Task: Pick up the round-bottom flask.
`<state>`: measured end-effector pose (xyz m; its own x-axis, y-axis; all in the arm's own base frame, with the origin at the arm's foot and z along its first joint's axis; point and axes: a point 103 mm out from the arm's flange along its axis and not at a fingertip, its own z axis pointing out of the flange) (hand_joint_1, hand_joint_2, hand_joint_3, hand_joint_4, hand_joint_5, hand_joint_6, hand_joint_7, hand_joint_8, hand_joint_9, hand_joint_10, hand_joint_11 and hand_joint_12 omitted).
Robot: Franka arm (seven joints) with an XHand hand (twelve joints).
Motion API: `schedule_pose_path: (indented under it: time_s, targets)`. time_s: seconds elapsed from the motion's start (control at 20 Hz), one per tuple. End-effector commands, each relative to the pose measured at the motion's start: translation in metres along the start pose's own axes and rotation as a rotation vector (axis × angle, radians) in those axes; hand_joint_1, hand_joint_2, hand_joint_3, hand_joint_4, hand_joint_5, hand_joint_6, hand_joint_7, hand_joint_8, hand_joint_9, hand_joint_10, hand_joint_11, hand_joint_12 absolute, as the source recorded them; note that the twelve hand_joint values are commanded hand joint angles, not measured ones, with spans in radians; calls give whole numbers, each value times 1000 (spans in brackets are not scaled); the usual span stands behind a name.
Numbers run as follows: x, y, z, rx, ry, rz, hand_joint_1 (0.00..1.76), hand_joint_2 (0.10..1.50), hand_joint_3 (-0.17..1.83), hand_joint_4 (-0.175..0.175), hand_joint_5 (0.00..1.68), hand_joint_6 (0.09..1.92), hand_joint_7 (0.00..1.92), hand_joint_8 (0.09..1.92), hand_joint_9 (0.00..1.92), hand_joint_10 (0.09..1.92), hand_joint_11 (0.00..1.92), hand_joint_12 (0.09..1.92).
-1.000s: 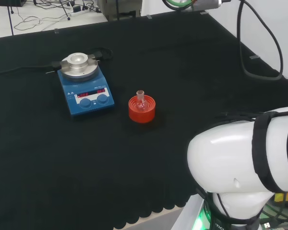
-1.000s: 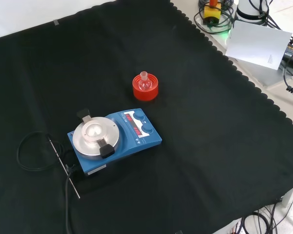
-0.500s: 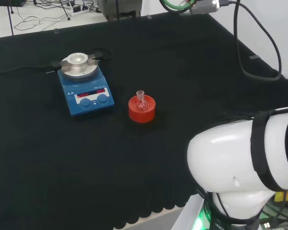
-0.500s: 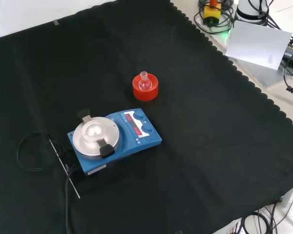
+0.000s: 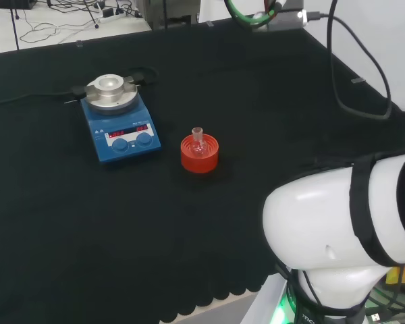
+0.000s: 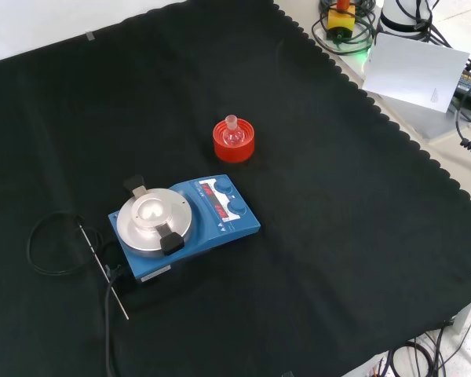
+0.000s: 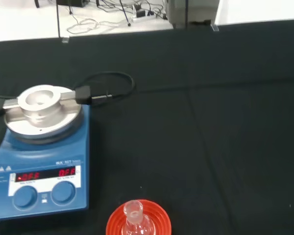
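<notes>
The round-bottom flask (image 5: 198, 143) sits upright in a red ribbed stand (image 5: 200, 154) near the middle of the black cloth (image 5: 67, 223); a round belly cannot stand on a flat bench, so the ring cradles it and keeps it from rolling. In the head view the stand lies just right of a blue hotplate stirrer (image 5: 119, 122), apart from it; in the front view it stands farther off than the stirrer, and a little to the right. The stirrer's cable (image 6: 51, 250) trails off to the left in the front view, well away from the flask.

The flask's long axis runs vertically, belly down in the ring, short neck (image 7: 133, 211) pointing straight up and open at the top; the neck is the one part that rises clear of the stand, so it is likely the place for a grasp, taken from above or from the side.

Whether the hand is spread or curled cannot be told; the arm's white link (image 5: 337, 229) bulks at the near right of the head view, and the wrist view looks across the cloth at the flask and stirrer from some way off, so the approach appears not yet made.
</notes>
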<state>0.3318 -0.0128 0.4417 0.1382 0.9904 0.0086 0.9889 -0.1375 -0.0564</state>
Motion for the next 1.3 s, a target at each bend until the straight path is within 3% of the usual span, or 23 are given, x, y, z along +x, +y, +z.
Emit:
schedule_pose_path:
  time_s: [0.05, 0.35, 0.7, 1.3]
  targets:
    - [-23, 24, 40, 36, 29, 41, 115, 1281, 248, -26, 304, 311, 82, 619, 165, 709, 6, 1402]
    - [-41, 51, 87, 52, 94, 1, 184, 1252, 227, -31, 317, 298, 85, 622, 174, 711, 10, 1404]
    - [-52, 69, 158, 72, 166, -2, 426, 1125, 185, -61, 408, 274, 142, 669, 301, 753, 93, 1405]
    - [-30, 72, 241, 184, 196, -51, 756, 884, 137, -71, 523, 336, 229, 726, 406, 744, 176, 1388]
